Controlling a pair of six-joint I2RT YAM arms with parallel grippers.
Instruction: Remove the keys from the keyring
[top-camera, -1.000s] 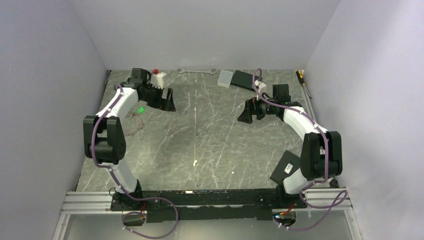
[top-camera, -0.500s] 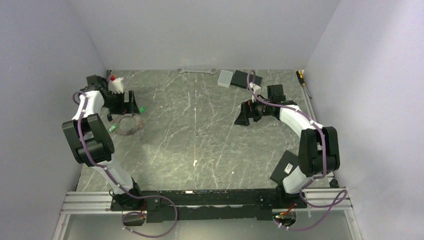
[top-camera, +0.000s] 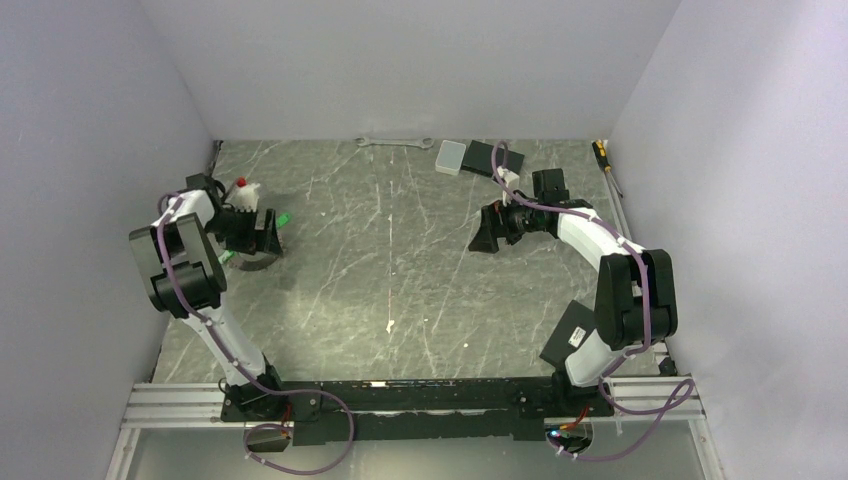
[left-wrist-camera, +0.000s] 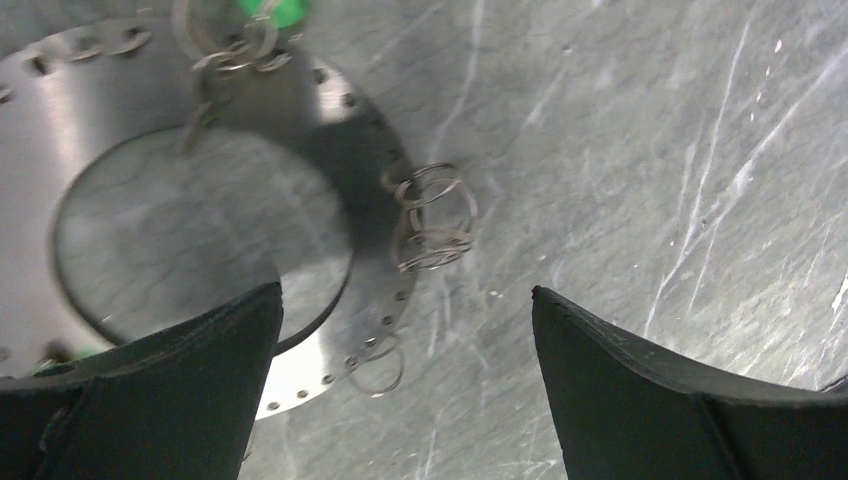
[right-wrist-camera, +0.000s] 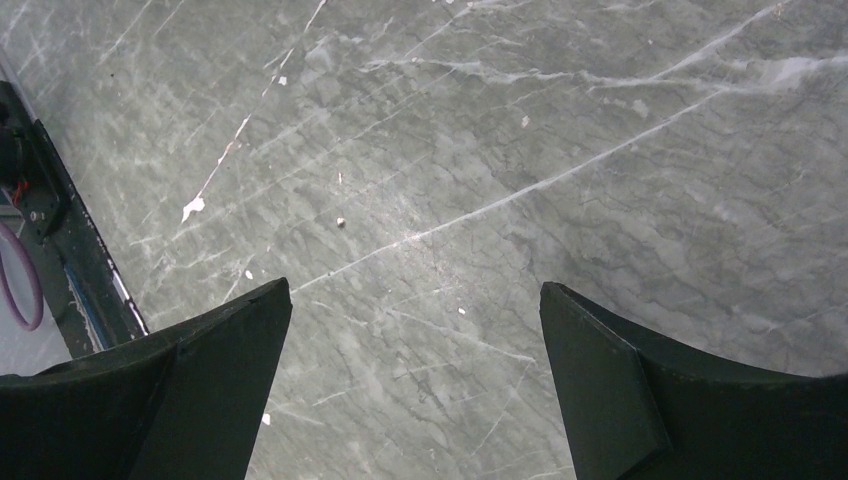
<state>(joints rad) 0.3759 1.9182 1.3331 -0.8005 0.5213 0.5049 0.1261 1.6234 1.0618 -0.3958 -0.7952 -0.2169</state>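
The keyring (left-wrist-camera: 355, 190) is a flat grey metal ring with small holes round its rim, lying on the marble table at the far left. Small wire rings (left-wrist-camera: 436, 216) hang from its edge. A green key head (left-wrist-camera: 275, 10) shows at its far side. In the top view two green keys (top-camera: 285, 219) (top-camera: 228, 256) flank the keyring (top-camera: 258, 264); the black key is hidden. My left gripper (left-wrist-camera: 405, 292) (top-camera: 255, 236) is open and empty, just above the ring's right edge. My right gripper (right-wrist-camera: 415, 287) (top-camera: 490, 230) is open and empty over bare marble.
A silver wrench (top-camera: 394, 142), a white box (top-camera: 451, 157), a black box (top-camera: 493, 158) and a screwdriver (top-camera: 603, 155) lie along the back edge. A black pad (top-camera: 572, 333) sits by the right arm. The left wall is close to the left arm.
My left arm swung left and then came down over the keyring, now partly covering it. The right gripper shifted only slightly.
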